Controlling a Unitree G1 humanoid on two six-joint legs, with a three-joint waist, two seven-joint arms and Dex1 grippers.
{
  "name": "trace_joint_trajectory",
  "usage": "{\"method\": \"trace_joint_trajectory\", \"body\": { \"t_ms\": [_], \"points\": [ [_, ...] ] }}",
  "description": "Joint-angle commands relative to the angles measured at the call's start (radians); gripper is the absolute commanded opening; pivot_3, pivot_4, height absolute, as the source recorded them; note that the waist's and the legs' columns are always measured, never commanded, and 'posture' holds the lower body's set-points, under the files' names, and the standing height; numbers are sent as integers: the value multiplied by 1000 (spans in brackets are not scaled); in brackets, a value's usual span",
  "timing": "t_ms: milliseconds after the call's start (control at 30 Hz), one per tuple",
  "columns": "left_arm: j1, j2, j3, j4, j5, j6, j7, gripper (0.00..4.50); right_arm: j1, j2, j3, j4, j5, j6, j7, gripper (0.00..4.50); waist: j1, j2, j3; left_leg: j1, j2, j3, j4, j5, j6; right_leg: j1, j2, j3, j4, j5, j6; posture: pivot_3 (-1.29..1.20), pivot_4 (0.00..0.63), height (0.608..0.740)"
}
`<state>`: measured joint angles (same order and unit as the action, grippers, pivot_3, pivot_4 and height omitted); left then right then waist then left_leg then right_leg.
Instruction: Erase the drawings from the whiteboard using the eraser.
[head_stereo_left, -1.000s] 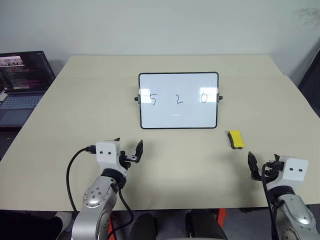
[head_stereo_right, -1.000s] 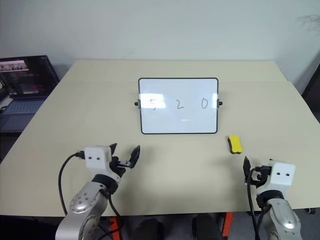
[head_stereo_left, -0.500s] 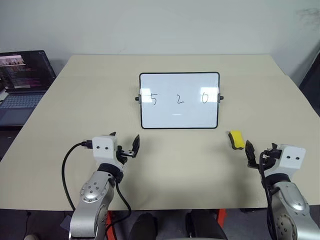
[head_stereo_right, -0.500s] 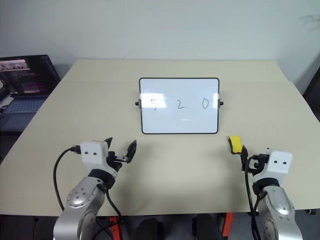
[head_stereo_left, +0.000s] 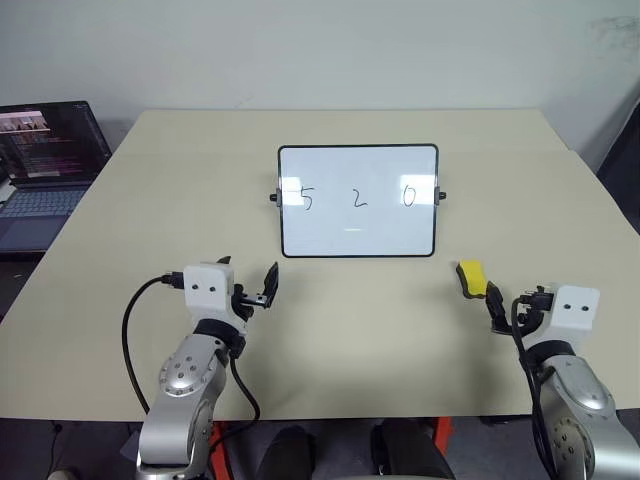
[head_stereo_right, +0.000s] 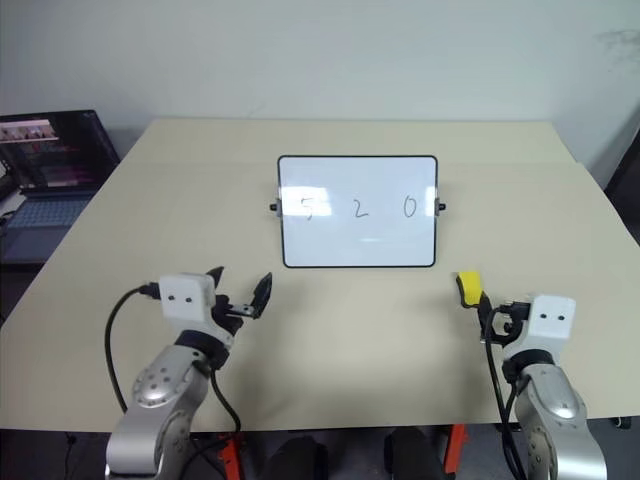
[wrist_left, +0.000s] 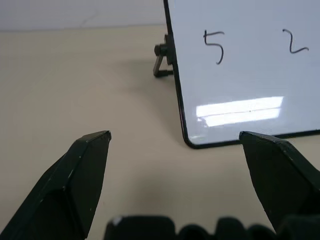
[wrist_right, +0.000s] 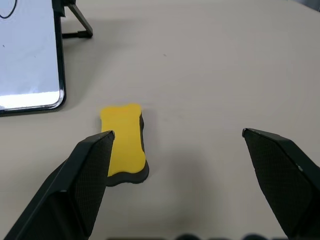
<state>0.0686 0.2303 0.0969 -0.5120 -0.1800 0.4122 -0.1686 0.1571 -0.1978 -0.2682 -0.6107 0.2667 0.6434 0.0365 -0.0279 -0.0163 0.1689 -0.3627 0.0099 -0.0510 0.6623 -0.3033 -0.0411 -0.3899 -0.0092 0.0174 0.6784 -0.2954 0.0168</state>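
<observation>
Flat on the table, just off the whiteboard's right lower corner: yellow eraser, long axis running away, touching nothing, nearest the right gripper, both it and the left gripper spread wide, empty.

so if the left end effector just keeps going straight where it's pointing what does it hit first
Probably the whiteboard: the left end effector, fingers spread, points at its lower corner on the "5" side, with bare table between. Depth is unclear, so it might just graze that corner.
</observation>
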Motion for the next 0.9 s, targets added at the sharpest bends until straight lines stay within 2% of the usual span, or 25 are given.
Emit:
{"method": "trace_joint_trajectory", "body": {
  "t_ms": [33,167,300,433,533,600,733,900],
  "points": [
    [-26,26,40,9,-13,-3,-18,4500,-69,-11,-7,-54,33,123,-26,4480,-1,0,0,0,0,0,0,0,0,0,0,0,0,0,0,0,150,740],
    [-48,64,45,64,-69,19,-101,4500,-141,7,-7,-25,55,208,-40,4480,-1,0,0,1,0,-1,0,0,0,0,0,-1,0,2,-3,0,150,740],
    [-72,167,21,95,-160,65,-286,4500,-198,0,2,23,52,242,-33,4480,-1,-1,1,0,0,-2,0,0,0,-1,0,-2,-2,2,-4,0,150,740],
    [-115,208,58,131,-179,61,-314,4500,-247,-10,13,55,44,265,-31,4480,0,-1,2,-1,0,-1,0,0,0,-3,0,-1,-1,3,-5,0,150,740],
    [-119,255,30,122,-205,75,-401,4500,-286,-6,12,82,40,293,-43,4480,-1,-1,2,-1,0,-1,-1,0,0,-3,0,-1,-1,3,-5,0,150,740],
    [-123,300,1,82,-254,115,-484,4500,-302,-3,14,91,36,302,-48,4480,-2,-1,2,-1,0,-1,-1,0,0,-3,0,-1,-1,3,-5,0,150,740],
    [-184,470,-41,-26,-394,217,-703,4500,-322,8,31,106,27,319,-52,4480,-3,-1,3,-3,0,-1,-2,0,0,-6,0,-1,0,3,-5,0,150,740],
    [-298,584,-36,-7,-446,256,-801,4500,-332,19,41,116,27,322,-59,4480,-3,-1,5,-2,0,0,-1,0,0,-6,0,-1,0,3,-5,0,150,740]
  ]
}}
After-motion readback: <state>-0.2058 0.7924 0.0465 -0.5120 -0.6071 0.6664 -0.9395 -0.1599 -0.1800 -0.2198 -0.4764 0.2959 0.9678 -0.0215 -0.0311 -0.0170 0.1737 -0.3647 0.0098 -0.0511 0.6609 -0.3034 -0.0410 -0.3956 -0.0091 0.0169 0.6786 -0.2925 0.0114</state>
